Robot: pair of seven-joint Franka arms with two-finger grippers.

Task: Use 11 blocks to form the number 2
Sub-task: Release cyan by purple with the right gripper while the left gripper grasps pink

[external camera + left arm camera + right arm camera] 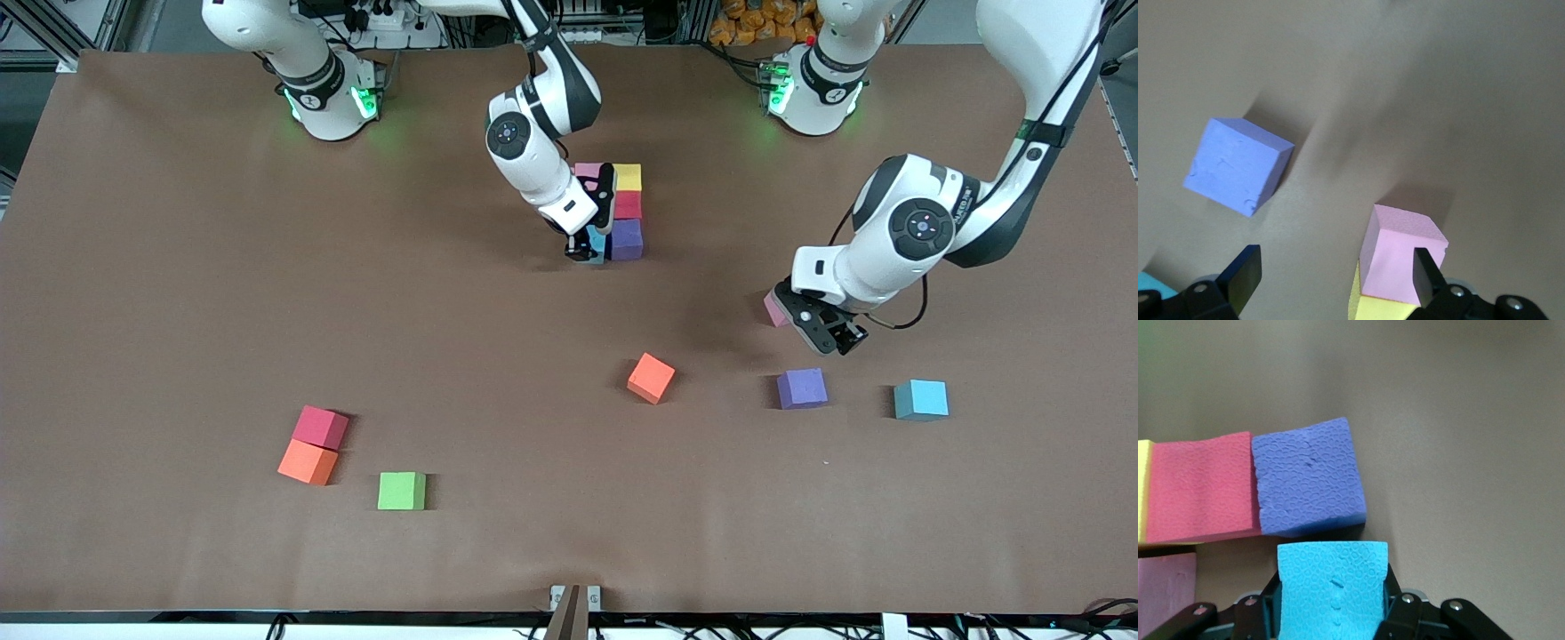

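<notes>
Blocks placed so far: pink (587, 169), yellow (628, 176), red (628, 205), purple (627, 239). Your right hand (584, 253) pinches a light blue block (1333, 587) beside them; your left hand (822, 333) hangs spread. Seven blocks remain.

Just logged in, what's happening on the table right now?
The right gripper holds a light blue block beside the purple block of the started digit, a column with red and yellow and a pink one alongside. The left gripper, open, hovers by a pink block beside a yellow block. Six loose blocks wait nearer the camera.
</notes>
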